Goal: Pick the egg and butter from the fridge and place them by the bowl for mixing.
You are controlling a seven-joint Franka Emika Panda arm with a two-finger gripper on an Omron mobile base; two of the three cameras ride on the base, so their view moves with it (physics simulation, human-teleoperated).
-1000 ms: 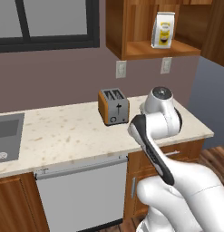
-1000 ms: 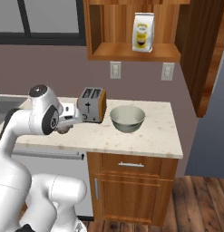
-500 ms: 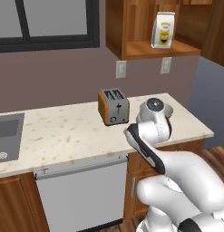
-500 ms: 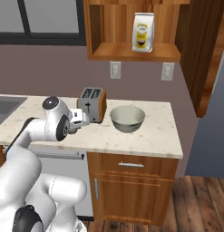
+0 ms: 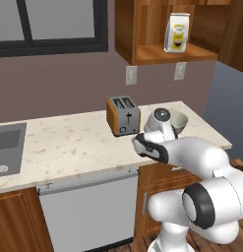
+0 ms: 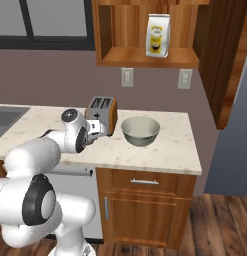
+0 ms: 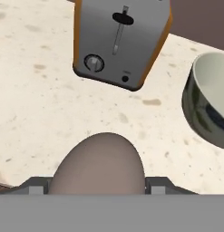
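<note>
Holding the egg (image 7: 99,164) between its jaws, the gripper (image 7: 99,183) hovers over the speckled worktop (image 7: 36,104), near its front edge. Ahead of it stands the orange toaster (image 7: 120,41), toward the back edge. Just right of the toaster sits the bowl (image 7: 209,105), apart from the egg.

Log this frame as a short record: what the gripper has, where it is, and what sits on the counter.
gripper: in the hand view, closed on the egg
gripper position: above the counter, in front of the toaster
bowl: on the counter, right of the toaster, nothing seen inside
butter: not seen on the counter
shelf above: yellow-and-white bag
</note>
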